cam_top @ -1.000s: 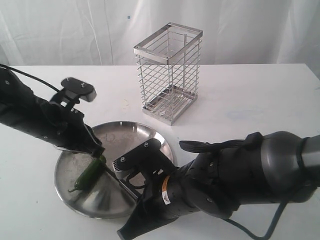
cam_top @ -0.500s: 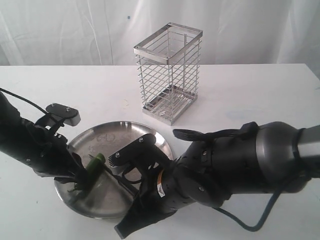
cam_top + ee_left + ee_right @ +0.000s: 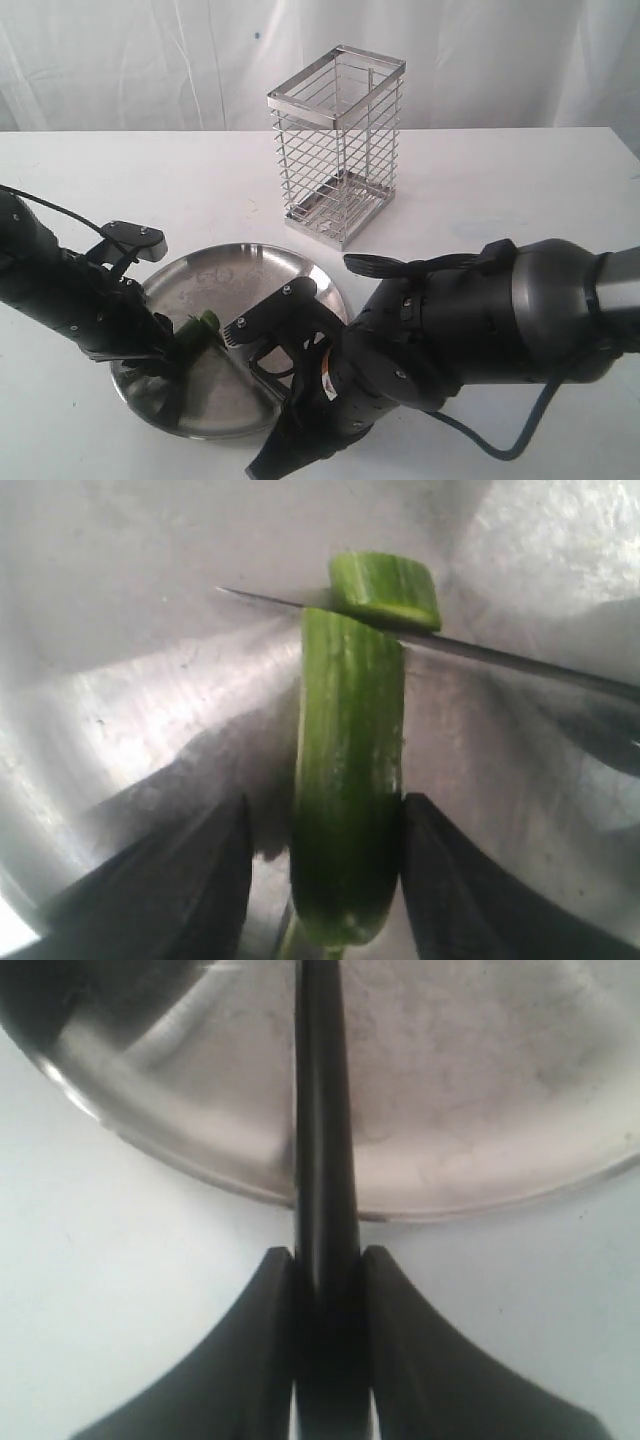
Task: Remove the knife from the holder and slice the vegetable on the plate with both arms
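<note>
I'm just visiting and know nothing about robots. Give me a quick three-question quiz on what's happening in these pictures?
1. True or false: the knife is in the holder.
2. What does the left tool straddle?
A. chili
B. spoon
C. cup
3. The right tool is clamped on the knife's ____.

Key:
1. False; the blade is cutting across the chili over the plate.
2. A.
3. Handle.

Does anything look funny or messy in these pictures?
Nothing is spilled or broken. The one odd bit: the chili pepper has its tip cut almost off, sitting tilted on the knife blade. That fits the slicing. The wire holder stands upright and empty, and the plate looks clean.
</note>
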Controlling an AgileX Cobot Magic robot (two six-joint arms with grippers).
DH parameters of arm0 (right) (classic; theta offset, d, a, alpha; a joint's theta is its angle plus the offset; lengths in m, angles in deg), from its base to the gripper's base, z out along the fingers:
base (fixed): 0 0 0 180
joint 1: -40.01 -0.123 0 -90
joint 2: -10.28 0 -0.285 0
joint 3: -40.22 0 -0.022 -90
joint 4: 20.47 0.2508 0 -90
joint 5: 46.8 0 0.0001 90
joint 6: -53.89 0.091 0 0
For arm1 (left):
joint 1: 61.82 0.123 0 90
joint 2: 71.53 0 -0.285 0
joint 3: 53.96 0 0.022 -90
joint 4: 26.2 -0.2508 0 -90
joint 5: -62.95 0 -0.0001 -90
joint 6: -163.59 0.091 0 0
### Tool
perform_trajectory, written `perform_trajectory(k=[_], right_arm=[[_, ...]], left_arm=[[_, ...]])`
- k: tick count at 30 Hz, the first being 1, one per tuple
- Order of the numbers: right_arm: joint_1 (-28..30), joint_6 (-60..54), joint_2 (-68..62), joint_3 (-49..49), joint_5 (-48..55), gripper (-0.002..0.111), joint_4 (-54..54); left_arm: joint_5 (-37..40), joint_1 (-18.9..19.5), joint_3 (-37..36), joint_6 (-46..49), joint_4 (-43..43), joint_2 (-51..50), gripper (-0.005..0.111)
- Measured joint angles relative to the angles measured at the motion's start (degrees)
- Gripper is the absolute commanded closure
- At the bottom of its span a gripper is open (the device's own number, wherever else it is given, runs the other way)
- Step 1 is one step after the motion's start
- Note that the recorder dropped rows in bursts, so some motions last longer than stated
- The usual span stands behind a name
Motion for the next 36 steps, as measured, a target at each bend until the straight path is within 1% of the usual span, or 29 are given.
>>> perform_trajectory(k=[8, 13, 15, 19, 25, 36], right_arm=[[0.00, 0.00, 0.00, 0.00, 2.72, 0.108, -1.49], [0.00, 4.94, 0.00, 0.00, 2.87, 0.108, -7.96], [0.00, 5.50, 0.00, 0.00, 1.26, 0.108, -8.54], [0.00, 5.84, 0.00, 1.21, -1.11, 0.108, -8.82], [0.00, 6.99, 1.87, 1.59, -1.36, 0.108, -8.28], [-1.24, 6.99, 2.01, 1.59, -0.88, 0.108, -4.78]], left_arm=[[-1.88, 0.00, 0.00, 0.00, 0.34, -0.23, 0.056], [-2.01, 0.00, 0.05, 0.00, 0.75, -0.23, 0.056], [-1.05, 0.00, 0.59, -0.10, 1.27, -0.27, 0.056], [3.20, 0.00, 2.33, -0.10, 2.03, -0.49, 0.056], [3.70, 0.00, 2.38, -0.10, 2.03, -0.38, 0.056], [3.35, 0.00, 2.38, -0.10, -1.53, 6.86, 0.056]])
